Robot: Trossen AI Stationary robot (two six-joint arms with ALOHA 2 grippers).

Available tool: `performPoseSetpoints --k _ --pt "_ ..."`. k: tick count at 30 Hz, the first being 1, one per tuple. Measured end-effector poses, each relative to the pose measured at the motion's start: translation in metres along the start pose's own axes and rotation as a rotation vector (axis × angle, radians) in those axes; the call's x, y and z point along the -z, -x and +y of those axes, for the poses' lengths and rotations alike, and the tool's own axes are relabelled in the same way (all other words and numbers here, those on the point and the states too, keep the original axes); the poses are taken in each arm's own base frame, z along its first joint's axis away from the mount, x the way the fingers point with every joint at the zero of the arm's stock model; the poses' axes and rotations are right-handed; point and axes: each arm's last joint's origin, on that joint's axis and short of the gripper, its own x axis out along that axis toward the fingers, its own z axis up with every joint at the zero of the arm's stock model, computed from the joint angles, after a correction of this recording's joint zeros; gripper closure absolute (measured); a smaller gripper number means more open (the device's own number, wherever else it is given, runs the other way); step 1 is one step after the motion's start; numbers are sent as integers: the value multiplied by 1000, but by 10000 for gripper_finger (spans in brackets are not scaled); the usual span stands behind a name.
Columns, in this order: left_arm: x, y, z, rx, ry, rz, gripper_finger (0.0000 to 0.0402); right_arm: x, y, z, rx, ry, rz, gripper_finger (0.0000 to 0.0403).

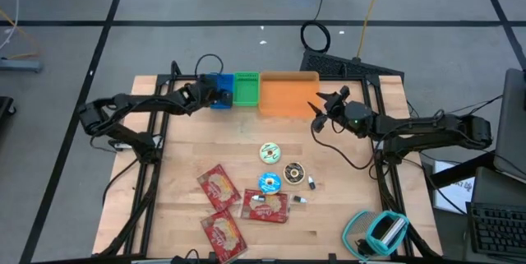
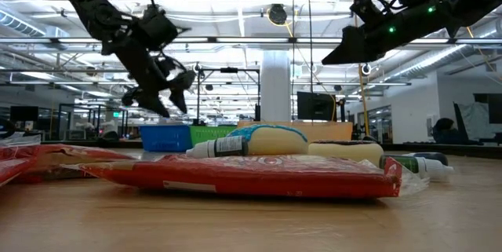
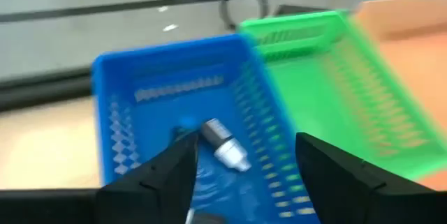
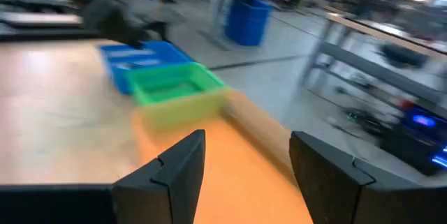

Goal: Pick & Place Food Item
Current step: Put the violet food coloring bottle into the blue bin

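A blue basket [image 3: 181, 112] stands at the table's far edge, with a green basket [image 1: 246, 87] and an orange tray [image 1: 288, 93] to its right. A small tube with a pale cap [image 3: 223, 144] shows inside the blue basket. My left gripper [image 3: 244, 147] hovers over that basket, open, with the tube below the gap between its fingers and apart from them. My right gripper [image 1: 319, 109] hangs open above the orange tray's right end, holding nothing. Red packets [image 1: 219, 187] and round packs [image 1: 270, 152] lie flat on the table's middle.
One more red packet lies toward the near edge, with two small tubes [image 1: 312, 183] [image 1: 297, 200] beside the round packs. A teal-and-white object [image 1: 380, 229] sits at the near right corner. Bare wood lies between the baskets and the packets.
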Motion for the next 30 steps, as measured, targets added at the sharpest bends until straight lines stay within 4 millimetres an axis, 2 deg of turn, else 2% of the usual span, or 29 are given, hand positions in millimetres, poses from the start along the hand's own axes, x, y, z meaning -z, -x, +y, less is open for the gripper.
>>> performPoseSetpoints --k 5,10,16,21,25,30 --pt "-19 28 -6 131 -47 -109 132 -5 4 12 -259 -11 -65 206" --pt "-33 56 -15 247 -119 -234 130 -2 11 27 -438 -34 -31 206" --pt "-36 68 -22 299 -133 -284 130 0 31 55 -808 -174 57 206" --pt "-32 67 -26 315 -137 -273 130 16 54 81 -786 -114 217 206" --pt "-30 68 -29 328 -142 -270 130 32 71 102 -701 -189 359 206" --pt "-30 71 -34 355 -136 -285 130 61 87 128 -684 -224 550 206"
